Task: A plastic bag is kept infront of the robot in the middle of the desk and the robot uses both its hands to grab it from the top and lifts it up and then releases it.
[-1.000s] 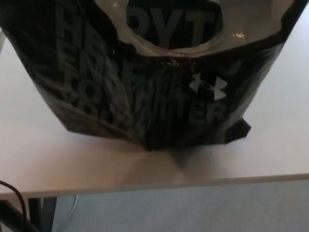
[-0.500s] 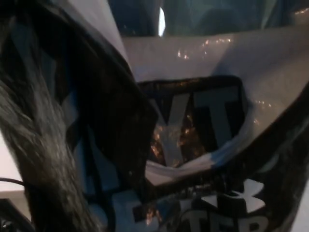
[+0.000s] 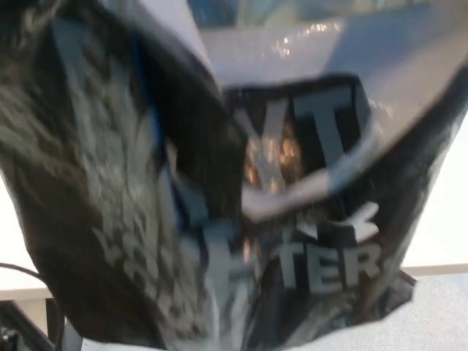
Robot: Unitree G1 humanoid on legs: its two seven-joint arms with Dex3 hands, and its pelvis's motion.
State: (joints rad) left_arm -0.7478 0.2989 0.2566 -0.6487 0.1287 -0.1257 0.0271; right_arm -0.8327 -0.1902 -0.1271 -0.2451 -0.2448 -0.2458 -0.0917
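A black plastic bag (image 3: pixel 219 219) fills nearly the whole head view, hanging close to the camera, its lower edge low in the picture against the grey floor (image 3: pixel 439 314). The pale desk (image 3: pixel 446 227) shows only as slivers at the left and right edges, behind the bag. By its place in the picture the bag looks lifted clear of the desk, though the contact line itself is hidden.

Neither hand shows. Whatever holds the bag lies above the top of the picture, so whether the fingers are closed on the top edge cannot be told.

The film creases and folds into deep vertical pleats on the left side, and the white lettering (image 3: pixel 333 267) bends with it. A cut-out handle opening (image 3: pixel 307 146) gapes in the upper middle, showing printed letters on the far wall. Glints on the surface suggest a smooth, glossy skin.

Judged from this, the bag is light, limp and slippery: it will not keep a shape, it will sag between two holds, and a shallow pinch may slide off. The sound place to take hold is the top edge on both sides of the handle opening, where the film looks doubled. On release it should collapse softly rather than drop hard. Nothing about it looks fragile, short of a tear at the handle cut.
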